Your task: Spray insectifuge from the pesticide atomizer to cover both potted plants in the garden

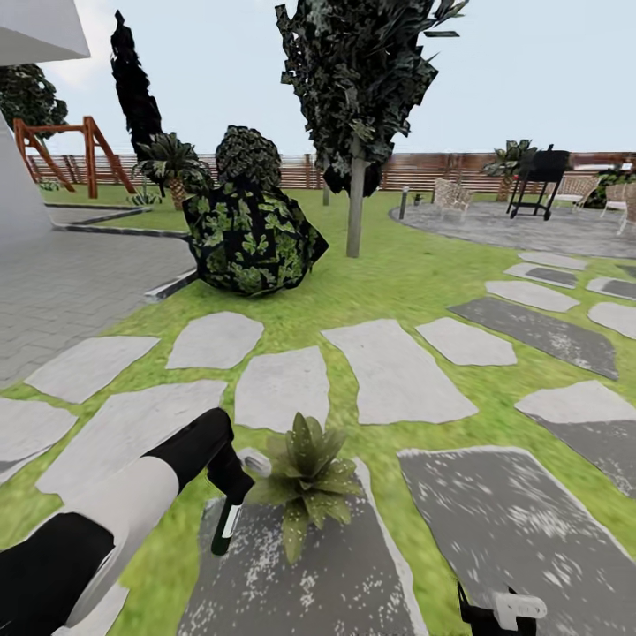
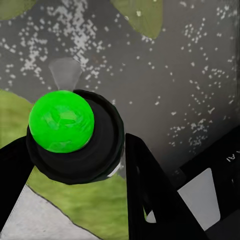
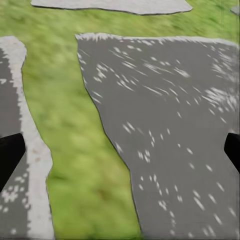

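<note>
Green-capped atomizer sits clamped in the left tool, nozzle beside the small plant on a dark speckled stone in the lawn. Right tool, low over another dark stone, shows fingertips spread wide, nothing between them.

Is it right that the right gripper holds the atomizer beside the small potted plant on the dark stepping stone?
Not quite: the left gripper holds the pesticide atomizer, as the head view shows. The right gripper is open over bare stone and grass in the right wrist view. The rest stands: the atomizer is beside the potted plant on the dark stepping stone.
</note>
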`<state>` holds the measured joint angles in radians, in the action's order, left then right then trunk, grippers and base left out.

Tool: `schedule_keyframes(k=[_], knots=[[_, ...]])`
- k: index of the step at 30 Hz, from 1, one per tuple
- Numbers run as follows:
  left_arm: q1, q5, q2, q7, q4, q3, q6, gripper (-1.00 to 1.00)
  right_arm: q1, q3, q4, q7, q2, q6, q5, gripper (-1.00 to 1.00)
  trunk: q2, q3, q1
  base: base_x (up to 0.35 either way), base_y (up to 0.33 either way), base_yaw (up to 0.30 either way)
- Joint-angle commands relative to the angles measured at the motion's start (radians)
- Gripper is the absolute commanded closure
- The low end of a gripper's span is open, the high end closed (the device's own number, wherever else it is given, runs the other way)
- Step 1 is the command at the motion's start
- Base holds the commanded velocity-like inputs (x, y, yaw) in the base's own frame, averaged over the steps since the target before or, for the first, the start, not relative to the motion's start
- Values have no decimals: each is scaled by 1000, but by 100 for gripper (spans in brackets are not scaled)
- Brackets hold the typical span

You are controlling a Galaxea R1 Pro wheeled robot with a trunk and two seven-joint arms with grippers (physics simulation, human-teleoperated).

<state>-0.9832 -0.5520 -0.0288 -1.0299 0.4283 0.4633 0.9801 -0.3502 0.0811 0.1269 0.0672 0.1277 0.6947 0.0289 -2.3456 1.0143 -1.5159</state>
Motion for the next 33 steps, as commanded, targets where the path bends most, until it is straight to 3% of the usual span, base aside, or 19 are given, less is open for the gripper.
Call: schedule_keyframes(k=[1,20,33], knots=[[0,-9,0,-10,3,2,5,100,-1,6,-1,-1,0,3,3,-100,0,1,0,0,40,-295],[0,-9,0,-10,4,3,6,100,-1,6,-2,-1,0,3,3,-100,0,1,0,0,227,-44],[1,-8,-2,-10,0,3,6,100,-1,6,-3,-1,0,3,3,-100,0,1,0,34,45,-269]])
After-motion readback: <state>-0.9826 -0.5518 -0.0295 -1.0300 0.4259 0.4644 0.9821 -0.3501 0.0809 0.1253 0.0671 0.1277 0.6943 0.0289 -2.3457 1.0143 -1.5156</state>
